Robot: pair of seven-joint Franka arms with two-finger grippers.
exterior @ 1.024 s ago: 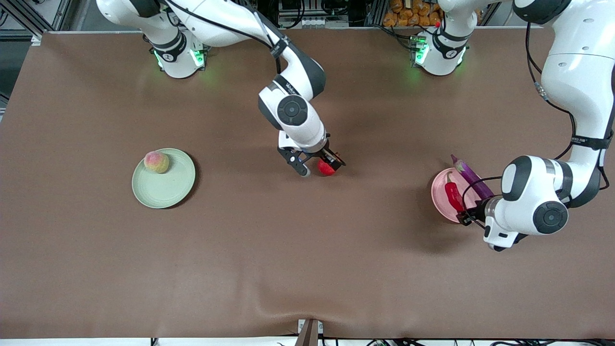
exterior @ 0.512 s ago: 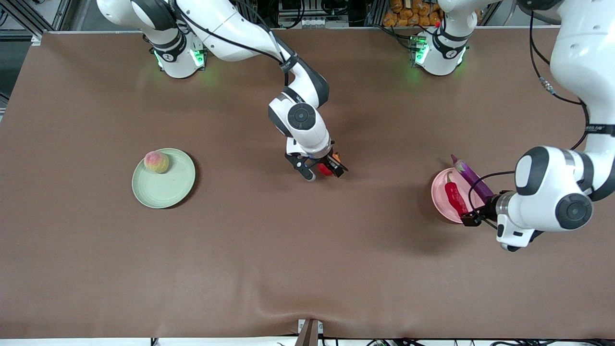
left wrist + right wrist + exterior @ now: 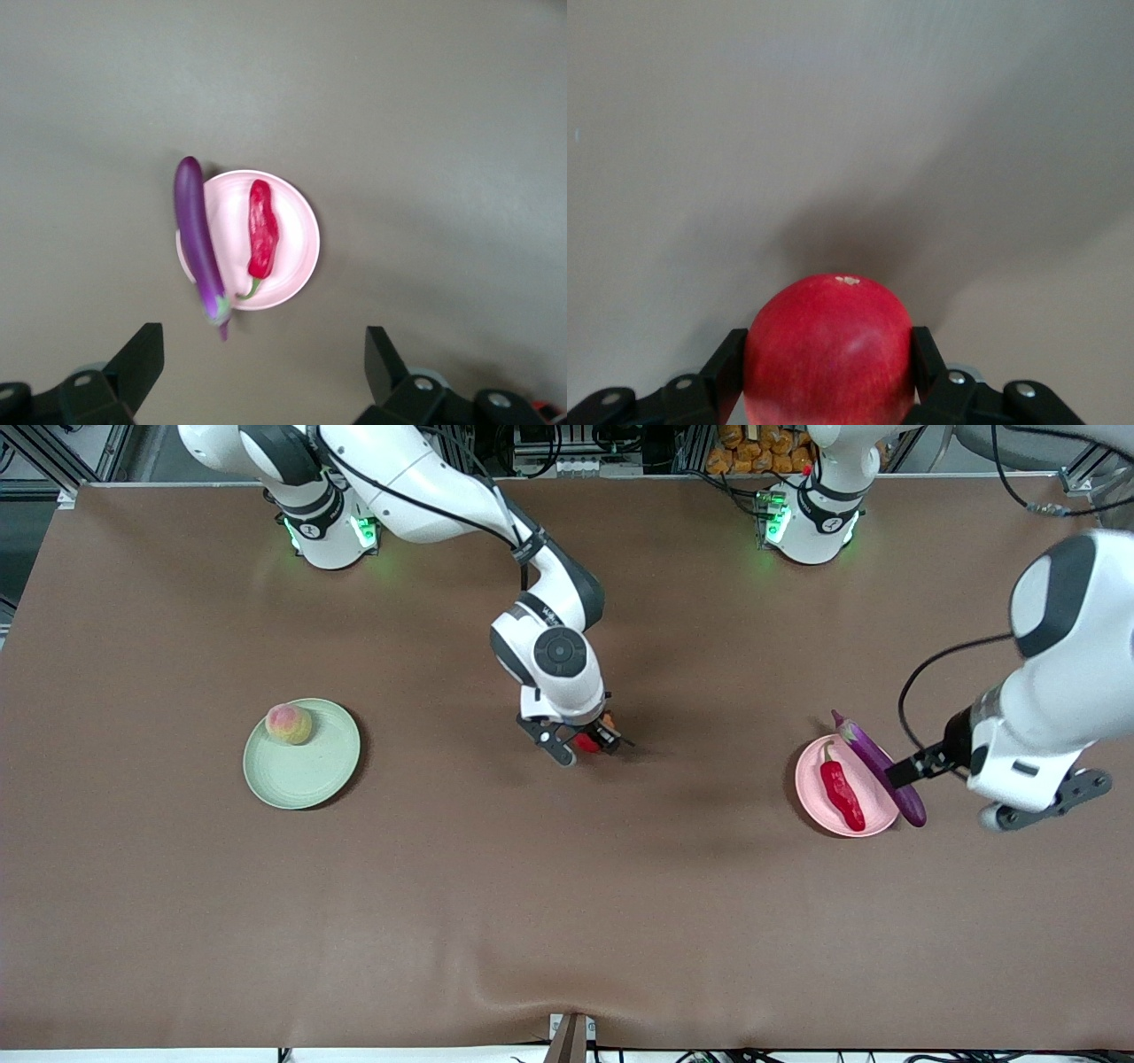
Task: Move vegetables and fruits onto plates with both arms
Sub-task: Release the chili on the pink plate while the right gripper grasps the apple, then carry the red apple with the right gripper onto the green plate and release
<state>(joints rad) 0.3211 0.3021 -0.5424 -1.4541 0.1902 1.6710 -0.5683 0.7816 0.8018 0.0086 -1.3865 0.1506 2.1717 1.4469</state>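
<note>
- At mid-table, under the right arm's wrist: pomegranate (image 3: 586, 741), red and round, flanked on both sides by the right gripper (image 3: 581, 745) fingers (image 3: 725, 365); pads against the skin or nearly so, a full clamp not certain, and no telling whether lifted off the table (image 3: 567, 921) or not.
- Likely firm, fairly heavy, with smooth glossy skin; prone to rolling or slipping out of flat pads. Best held across the widest girth, as now, with the crown tip clear of the pads.
- On the green plate (image 3: 310, 779), toward the right arm's end: peach (image 3: 289, 724), sitting near the rim. Probably soft and easily bruised; room enough beside it for the pomegranate, if set down gently and not rolled into it.
- On the pink plate (image 3: 819, 810), toward the left arm's end: chili (image 3: 841, 790) lying inside; eggplant (image 3: 879, 767) resting across the rim, both ends hanging past it. Slick and long, so liable to pivot off if nudged.
- Over bare table beside the pink plate: left gripper (image 3: 263, 372), spread wide, holding nothing.
</note>
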